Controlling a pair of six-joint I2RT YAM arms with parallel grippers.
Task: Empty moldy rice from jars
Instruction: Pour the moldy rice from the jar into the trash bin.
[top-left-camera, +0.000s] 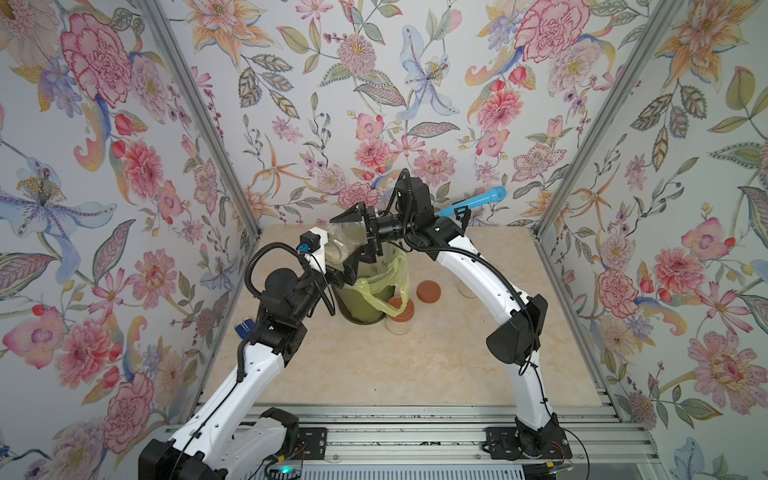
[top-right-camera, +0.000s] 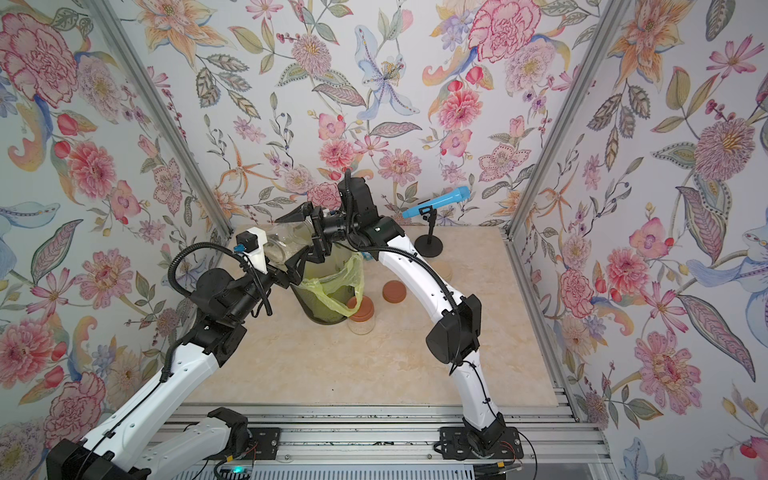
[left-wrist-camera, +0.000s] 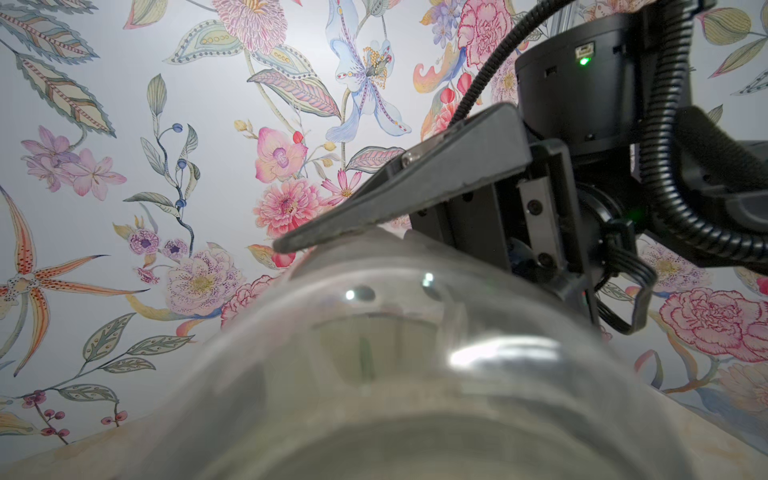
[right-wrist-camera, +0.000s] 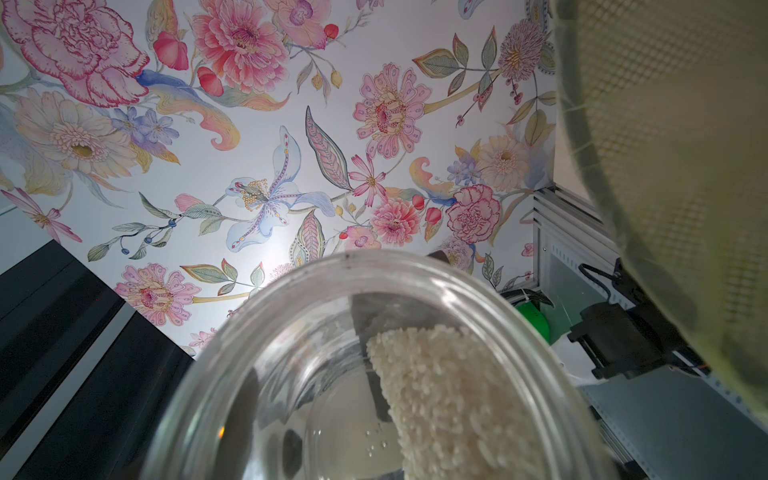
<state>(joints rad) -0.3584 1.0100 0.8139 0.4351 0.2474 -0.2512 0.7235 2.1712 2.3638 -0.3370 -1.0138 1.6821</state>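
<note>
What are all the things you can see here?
held jar: one, clear, lid off, raised next to bin
rice: one heap, off-white, inside held jar
bin: one, dark, yellow-green bag, mid-table
closed jar: one, reddish-brown lid, beside bin
loose lid: one, reddish-brown, on table
beige-lid jar: one, clear, by right arm
blue stick: one, on black stand, table's back
table: one, beige
left arm, right arm: white and black
right gripper: black, gripping held jar

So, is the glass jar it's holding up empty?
No, a heap of white rice lies against the wall inside the clear jar.
</note>
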